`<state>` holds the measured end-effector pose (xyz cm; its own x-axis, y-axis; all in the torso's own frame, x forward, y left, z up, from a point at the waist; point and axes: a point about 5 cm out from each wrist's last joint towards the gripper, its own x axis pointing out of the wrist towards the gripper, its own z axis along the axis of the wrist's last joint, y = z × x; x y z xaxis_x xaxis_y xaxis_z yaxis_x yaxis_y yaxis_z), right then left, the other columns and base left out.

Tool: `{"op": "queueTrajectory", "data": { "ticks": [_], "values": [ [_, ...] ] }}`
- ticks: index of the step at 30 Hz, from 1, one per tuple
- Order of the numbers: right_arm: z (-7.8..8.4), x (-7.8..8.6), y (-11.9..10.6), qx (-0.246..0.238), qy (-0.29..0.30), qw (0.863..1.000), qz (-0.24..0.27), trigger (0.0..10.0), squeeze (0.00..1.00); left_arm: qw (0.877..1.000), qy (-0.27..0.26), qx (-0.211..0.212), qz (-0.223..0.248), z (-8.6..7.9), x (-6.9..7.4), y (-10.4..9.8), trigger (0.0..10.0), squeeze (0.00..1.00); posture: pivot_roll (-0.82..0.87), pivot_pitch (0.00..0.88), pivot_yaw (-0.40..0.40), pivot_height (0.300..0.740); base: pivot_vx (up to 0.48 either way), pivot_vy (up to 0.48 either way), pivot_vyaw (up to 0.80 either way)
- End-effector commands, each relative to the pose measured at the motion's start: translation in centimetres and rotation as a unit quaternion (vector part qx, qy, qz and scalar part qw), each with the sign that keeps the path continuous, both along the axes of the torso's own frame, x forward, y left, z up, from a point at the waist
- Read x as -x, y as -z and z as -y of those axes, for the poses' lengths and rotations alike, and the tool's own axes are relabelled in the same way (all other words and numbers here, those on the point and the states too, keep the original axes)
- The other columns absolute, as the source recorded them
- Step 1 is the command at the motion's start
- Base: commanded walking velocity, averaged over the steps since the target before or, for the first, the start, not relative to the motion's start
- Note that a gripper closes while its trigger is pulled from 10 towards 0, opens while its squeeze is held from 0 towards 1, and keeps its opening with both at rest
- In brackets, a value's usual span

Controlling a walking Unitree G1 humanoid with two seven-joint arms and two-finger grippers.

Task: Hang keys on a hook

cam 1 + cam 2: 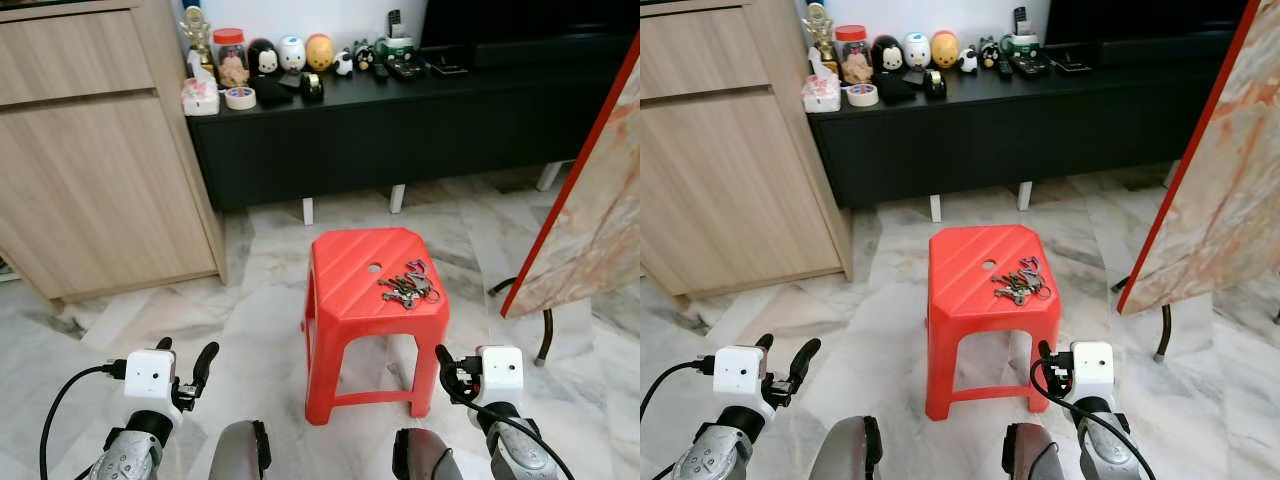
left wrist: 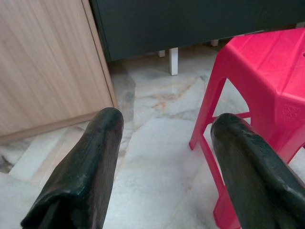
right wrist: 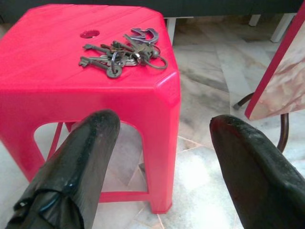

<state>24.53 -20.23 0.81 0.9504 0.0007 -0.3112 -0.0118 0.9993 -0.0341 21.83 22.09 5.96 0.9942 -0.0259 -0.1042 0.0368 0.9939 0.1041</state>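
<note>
the right tool [image 3: 164,167] is spread wide, empty, held low just short of the red stool [image 1: 350,300], its two black fingers [image 3: 81,162] pointing toward the stool's near right corner. the left tool [image 2: 164,167] is also spread and holds nothing, low over the marble floor [image 1: 250,340] at about 8 o'clock from the stool, aimed at the gap between the stool's leg and the wooden cabinet [image 1: 90,150]. the bunch of keys [image 1: 408,284] lies flat on the stool's top toward its right edge, at about 4 o'clock from the small round hole [image 1: 373,268] in the seat, a dark curved piece at the far end of the bunch. beyond the stool, at 12 o'clock, a long black bench [image 1: 400,120] stands against the wall, carrying a row of small figurines [image 1: 290,52], a jar [image 1: 230,50] and a roll of tape [image 1: 239,97]. at 3 o'clock from the stool a red-edged, marble-patterned board [image 1: 590,210] leans, with a dark metal leg [image 1: 545,335] under it.
</note>
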Motion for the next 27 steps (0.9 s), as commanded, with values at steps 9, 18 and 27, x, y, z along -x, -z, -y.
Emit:
{"op": "queueTrajectory", "data": {
  "ticks": [9, 18, 27],
  "values": [
    [-0.23, -0.17, 0.07, 0.004, -0.008, 1.0, -0.001, 10.0, 0.0, 1.0, 0.001, -0.007, -0.007, -0.12, -0.01, 0.22, 10.0, 0.0, 0.04, 0.0, -0.003, 0.58, 0.261, 0.0, 0.0],
    [-0.17, -0.12, 0.06, -0.009, 0.002, 1.0, 0.001, 10.0, 0.0, 1.0, 0.0, -0.008, -0.007, -0.12, -0.03, 0.2, 10.0, 0.0, 0.04, 0.0, -0.005, 0.58, 0.265, 0.0, 0.36],
    [0.14, -0.02, 0.12, -0.006, 0.012, 1.0, 0.0, 10.0, 0.0, 1.0, 0.002, -0.007, -0.007, 0.01, 0.04, 0.27, 10.0, 0.0, 0.04, 0.0, -0.007, 0.58, 0.267, 0.0, 0.0]
  ]
}}
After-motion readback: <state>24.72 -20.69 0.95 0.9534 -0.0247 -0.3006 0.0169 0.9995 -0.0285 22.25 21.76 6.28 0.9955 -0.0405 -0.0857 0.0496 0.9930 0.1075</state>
